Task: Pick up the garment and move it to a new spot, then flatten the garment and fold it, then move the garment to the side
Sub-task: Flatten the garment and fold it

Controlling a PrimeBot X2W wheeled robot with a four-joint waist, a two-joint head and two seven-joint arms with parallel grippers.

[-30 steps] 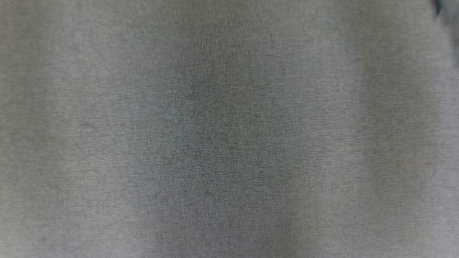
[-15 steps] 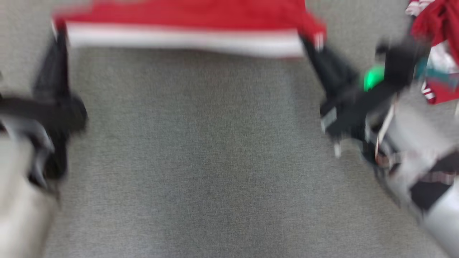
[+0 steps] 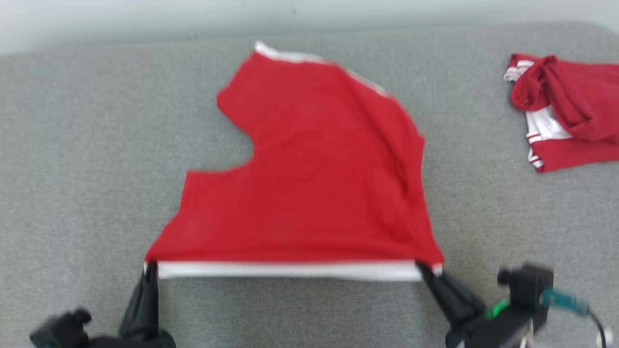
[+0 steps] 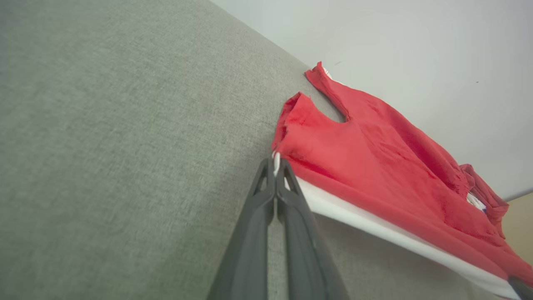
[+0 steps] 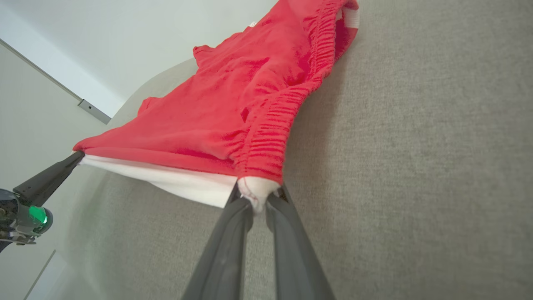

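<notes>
With the left hand [image 3: 151, 268] and right hand [image 3: 424, 268] each pinched shut on a near hem corner of the garment [image 3: 309, 183], which is spread mid-surface [image 3: 72, 145], drawing both evenly apart and low should flatten it without skew.

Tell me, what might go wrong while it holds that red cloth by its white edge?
The left tool and right tool each pinch only a corner of the red fabric garment with the white band; a tug could pull one free. Its right side is bunched, so creases may survive flattening. The crumpled red-and-white garment nearby might get snagged.
</notes>
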